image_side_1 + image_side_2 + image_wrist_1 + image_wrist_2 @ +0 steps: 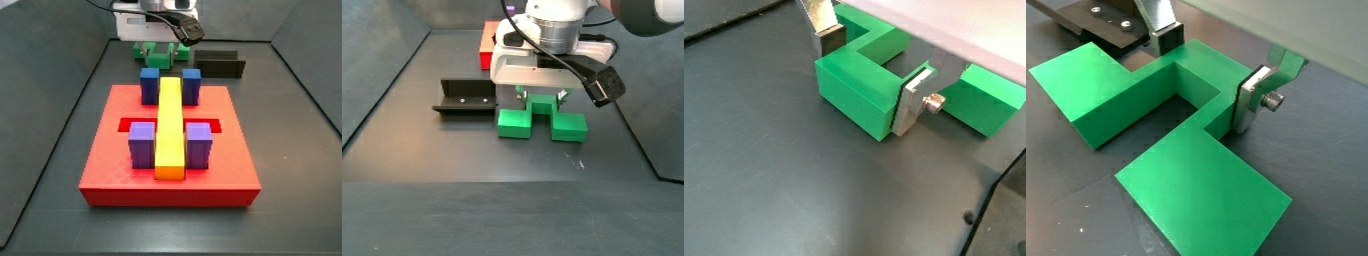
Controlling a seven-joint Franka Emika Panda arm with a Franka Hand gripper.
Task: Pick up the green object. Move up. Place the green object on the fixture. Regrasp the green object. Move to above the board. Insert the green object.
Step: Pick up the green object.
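The end effector [540,98] is sitting low over the green object [540,122] in the centre of a side view, w/ the arm coming down from the top edge. The green object is resting on the dark surface [462,190], its two legs pointing toward the bottom of the frame. In both wrist views the silver fingers [1251,100] are straddling the narrow middle wall of the green object [1146,110], both plates on the outer faces, none in the notch. The plates are sitting close against that wall, but I cannot tell whether they are actually pinching it.

The fixture [464,97] is standing left of the green object, near but apart. In a side view the red board [170,160] is filling the centre and lower frame, carrying a yellow bar [170,125] lengthwise w/ blue blocks [150,85] and purple blocks [143,146] on both sides. The green object [162,52] is lying just beyond the board's upper edge, the fixture [221,65] at upper right.
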